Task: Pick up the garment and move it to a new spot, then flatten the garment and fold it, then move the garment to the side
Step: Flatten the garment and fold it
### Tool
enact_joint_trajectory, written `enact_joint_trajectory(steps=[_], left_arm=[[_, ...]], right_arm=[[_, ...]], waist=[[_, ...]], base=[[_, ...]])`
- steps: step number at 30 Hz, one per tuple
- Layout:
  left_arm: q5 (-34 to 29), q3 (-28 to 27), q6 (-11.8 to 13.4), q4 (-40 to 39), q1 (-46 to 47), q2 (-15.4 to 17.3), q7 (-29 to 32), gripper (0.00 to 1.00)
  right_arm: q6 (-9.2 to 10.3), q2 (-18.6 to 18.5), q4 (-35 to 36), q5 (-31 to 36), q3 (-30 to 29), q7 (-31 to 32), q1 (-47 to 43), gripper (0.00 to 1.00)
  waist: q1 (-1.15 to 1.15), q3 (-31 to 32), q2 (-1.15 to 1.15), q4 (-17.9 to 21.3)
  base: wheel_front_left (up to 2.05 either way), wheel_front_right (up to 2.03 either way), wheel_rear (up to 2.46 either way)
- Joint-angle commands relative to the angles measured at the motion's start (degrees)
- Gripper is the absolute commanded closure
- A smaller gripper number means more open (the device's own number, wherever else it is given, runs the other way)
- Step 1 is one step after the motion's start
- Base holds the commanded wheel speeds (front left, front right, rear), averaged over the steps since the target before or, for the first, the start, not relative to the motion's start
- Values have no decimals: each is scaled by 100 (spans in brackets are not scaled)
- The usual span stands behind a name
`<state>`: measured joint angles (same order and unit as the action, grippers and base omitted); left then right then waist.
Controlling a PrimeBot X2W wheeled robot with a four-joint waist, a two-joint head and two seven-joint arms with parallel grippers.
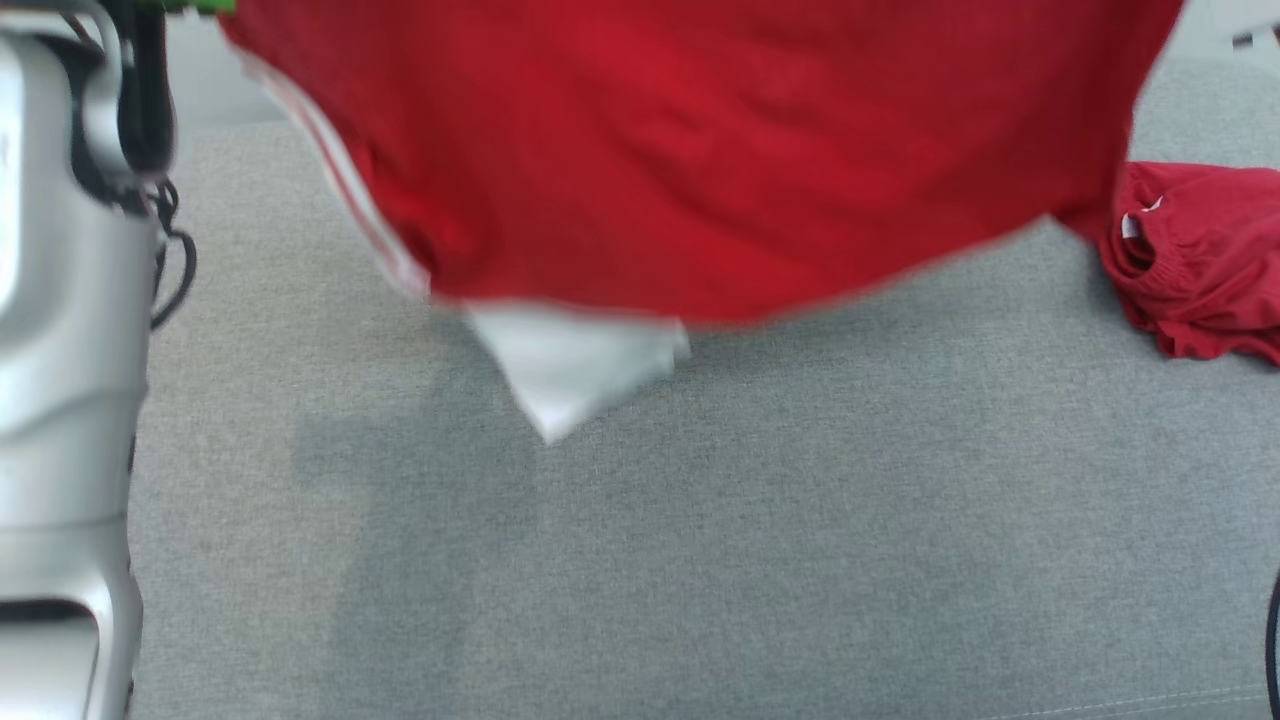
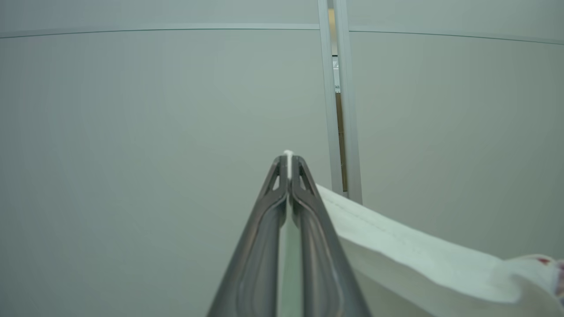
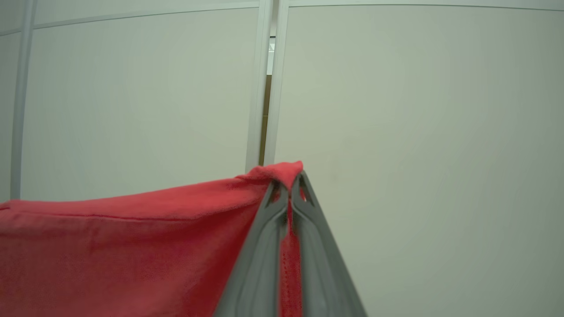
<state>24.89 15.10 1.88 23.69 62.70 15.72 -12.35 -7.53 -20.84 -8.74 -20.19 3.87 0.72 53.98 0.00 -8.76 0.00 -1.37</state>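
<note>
Red cloth takes up the upper half of the head view: the garment (image 1: pixel 700 150) hangs in the air, blurred, above the grey fabric surface (image 1: pixel 800 560). A white corner (image 1: pixel 570 370) dangles near the frame's centre and a white stripe runs down the cloth's left edge.

You have it by two points. In the left wrist view the left gripper (image 2: pixel 288 169) is pinched tight, with a sliver of white hem showing at the tips. The white edge runs off from there toward the lower right of that frame. In the right wrist view the right gripper (image 3: pixel 289 187) is likewise clamped together, a fold of red cloth nipped between the jaws and the rest spreading to the lower left. Both look out at pale wall panels (image 3: pixel 418 132) (so the arms appear to be raised, well up off the surface).

The robot's pale left arm (image 1: pixel 60 350) stands along the left edge of the head view. A second red piece of clothing (image 1: pixel 1200 260) lies crumpled on the surface at the right edge, apart from the one you hold.

Judged from this, the pick-up is done and you are in the carrying part of the first step. Nothing is laid down yet, so the setting down at a new spot, the flattening, the folding and the final move to the side are all left. The bare grey stretch across the lower half of the head view looks like room enough to spread the cloth.
</note>
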Motion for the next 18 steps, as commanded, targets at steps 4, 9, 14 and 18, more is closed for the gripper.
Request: enact_joint_trajectory(steps=[4,9,14,18], left_arm=[[-96,-76,-116,1146,723,-157,-235,100],[-17,-136,-270,2657,661,-511,-281,100],[51,-173,-341,3683,68,-779,-281,100],[186,-370,-396,4047,-630,-912,-282,100]], right_arm=[[8,206,-1158,100,167,-407,804,100],[8,580,-2939,90,480,-760,1114,100],[8,927,-4181,-83,869,-1037,797,100],[8,1155,-4747,-352,1269,-1295,281,100]], waist=[[0,-86,0,32],[0,-269,0,-86],[0,-518,0,-131],[0,-651,0,-121]], base=[[0,0,0],[0,0,0],[0,0,0],[0,0,0]])
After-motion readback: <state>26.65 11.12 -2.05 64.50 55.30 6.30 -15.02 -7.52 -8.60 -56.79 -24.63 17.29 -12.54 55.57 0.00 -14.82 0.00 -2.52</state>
